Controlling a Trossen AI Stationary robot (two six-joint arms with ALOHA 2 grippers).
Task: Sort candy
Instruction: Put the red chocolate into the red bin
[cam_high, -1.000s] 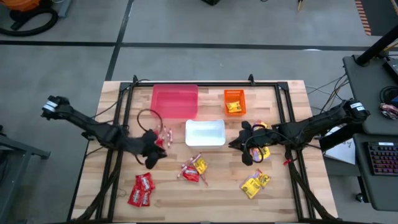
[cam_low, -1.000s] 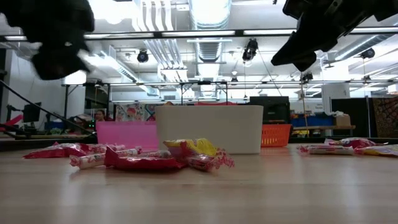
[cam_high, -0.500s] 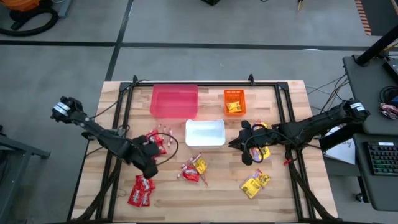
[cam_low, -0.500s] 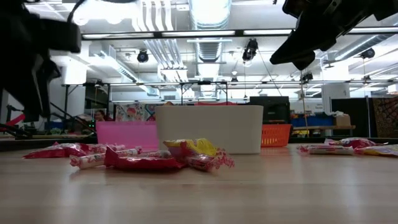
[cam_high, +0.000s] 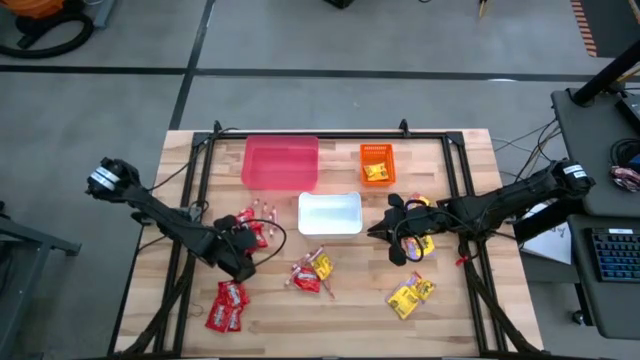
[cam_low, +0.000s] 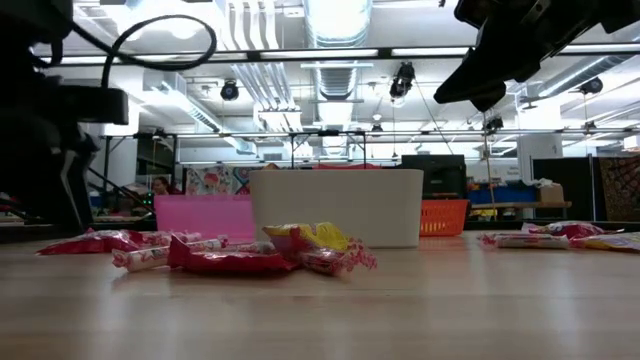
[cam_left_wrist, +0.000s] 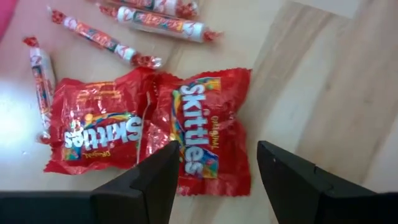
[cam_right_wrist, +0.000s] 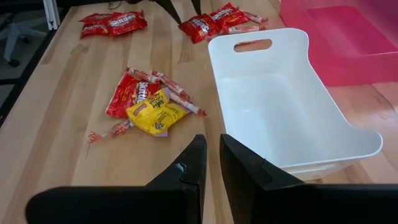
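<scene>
Dark fingers of the left gripper (cam_left_wrist: 214, 180) stand spread wide and empty over two shiny red packets (cam_left_wrist: 211, 130) lying side by side on the wooden table (cam_left_wrist: 323, 81), thin red-and-white sticks (cam_left_wrist: 99, 38) scattered just beyond them. Seen from above, that gripper (cam_high: 238, 262) hangs in front of the pink-red bin (cam_high: 281, 160), between a cluster of sweets and a further pair of red packets (cam_high: 227, 304) nearer the table's front edge. The right gripper (cam_right_wrist: 211, 168), fingers nearly together with nothing between them, waits beside the white bin (cam_right_wrist: 292, 106), which sits bare inside; a mixed heap with a yellow-orange packet (cam_right_wrist: 155, 112) lies near it.

The packets look light, crinkly and slick, likely to skid or buckle; a pinch across a crimped end or the narrow middle seems the safest hold. The two packets overlap slightly, so one may drag the other. From table height the left gripper's tips are lost in shadow, and the orange bin (cam_high: 377, 163) holds something too small to identify.
</scene>
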